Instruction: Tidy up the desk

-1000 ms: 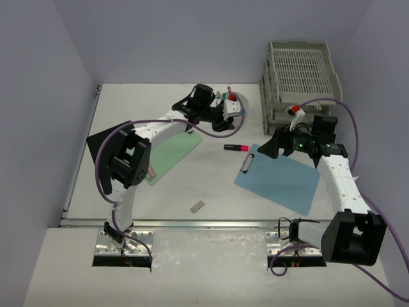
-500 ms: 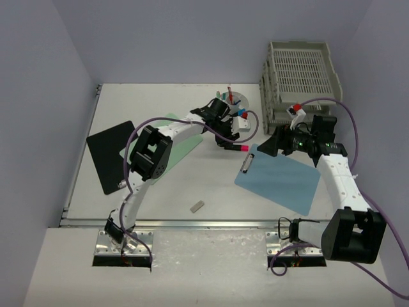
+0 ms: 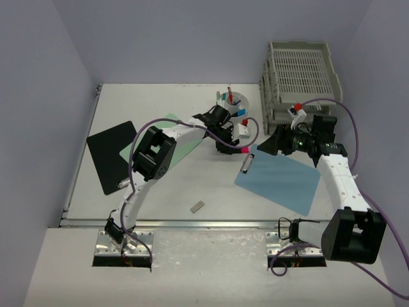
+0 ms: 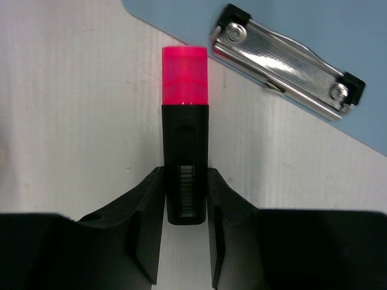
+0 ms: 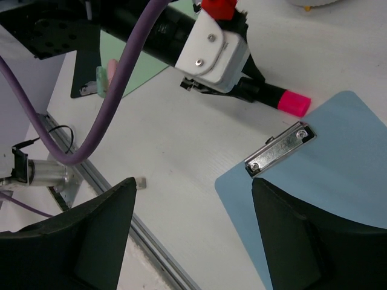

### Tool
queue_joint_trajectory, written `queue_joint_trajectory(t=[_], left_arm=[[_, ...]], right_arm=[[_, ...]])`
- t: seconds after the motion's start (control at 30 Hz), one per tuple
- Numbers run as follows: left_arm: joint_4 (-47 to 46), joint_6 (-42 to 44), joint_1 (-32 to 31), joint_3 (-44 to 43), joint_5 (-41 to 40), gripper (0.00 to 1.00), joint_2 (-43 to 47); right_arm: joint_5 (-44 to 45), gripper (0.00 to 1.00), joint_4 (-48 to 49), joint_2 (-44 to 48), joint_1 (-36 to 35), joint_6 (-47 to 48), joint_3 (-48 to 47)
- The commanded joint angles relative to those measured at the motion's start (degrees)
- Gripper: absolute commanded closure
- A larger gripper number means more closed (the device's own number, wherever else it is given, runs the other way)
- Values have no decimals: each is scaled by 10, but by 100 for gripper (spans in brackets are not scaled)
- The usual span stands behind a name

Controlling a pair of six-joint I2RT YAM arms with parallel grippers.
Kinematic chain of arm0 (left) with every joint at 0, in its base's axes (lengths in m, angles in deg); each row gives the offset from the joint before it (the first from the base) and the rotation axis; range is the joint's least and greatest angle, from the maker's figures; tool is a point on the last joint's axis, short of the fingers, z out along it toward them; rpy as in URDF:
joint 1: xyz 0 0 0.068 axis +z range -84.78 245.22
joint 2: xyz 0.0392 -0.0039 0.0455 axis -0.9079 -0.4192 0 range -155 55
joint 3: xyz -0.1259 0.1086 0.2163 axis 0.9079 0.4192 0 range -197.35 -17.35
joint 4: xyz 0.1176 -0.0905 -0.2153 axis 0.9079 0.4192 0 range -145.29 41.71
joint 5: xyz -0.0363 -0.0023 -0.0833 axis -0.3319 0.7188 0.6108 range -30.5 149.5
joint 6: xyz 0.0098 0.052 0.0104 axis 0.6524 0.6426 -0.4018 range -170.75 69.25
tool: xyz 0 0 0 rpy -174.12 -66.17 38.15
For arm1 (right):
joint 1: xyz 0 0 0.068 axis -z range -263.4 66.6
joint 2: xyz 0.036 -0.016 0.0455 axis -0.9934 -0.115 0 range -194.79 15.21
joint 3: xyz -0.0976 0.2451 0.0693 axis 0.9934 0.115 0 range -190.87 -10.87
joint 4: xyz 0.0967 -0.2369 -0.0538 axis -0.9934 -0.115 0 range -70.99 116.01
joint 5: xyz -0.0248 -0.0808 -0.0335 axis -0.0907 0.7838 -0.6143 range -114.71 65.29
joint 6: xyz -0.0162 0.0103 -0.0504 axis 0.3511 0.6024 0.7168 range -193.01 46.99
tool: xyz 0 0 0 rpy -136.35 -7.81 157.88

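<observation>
The left hand (image 4: 185, 181) pinches the highlighter (image 4: 185, 121), hiding its tail, on the bench (image 3: 172, 185) beside the blue clipboard (image 4: 314, 36), which is cut off at the view's edge. The right hand (image 5: 193, 199) gapes empty above that clipboard.

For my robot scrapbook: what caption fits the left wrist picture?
Pink-capped black highlighter pinched by the left end effector on the white desk, beside a blue clipboard.

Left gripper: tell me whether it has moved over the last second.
Yes. The left gripper came from beside the pen cup toward the blue clipboard, and now flanks the pink highlighter.
</observation>
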Motion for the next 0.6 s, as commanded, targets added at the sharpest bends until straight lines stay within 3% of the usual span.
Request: queue_joint_trajectory(t=[0.0,0.17,0.37,0.57], left_arm=[[-50,-20,5,113,18,100,95],[-134,-174,24,200,62,100,210],[-272,-323,24,317,50,100,339],[-291,-383,23,364,4,100,412]], right_arm=[[0,24,52,4,-2,-48,3],[68,30,180,18,-6,-186,49],[106,29,214,-21,-59,-290,21],[105,28,228,-80,-111,-375,-38]])
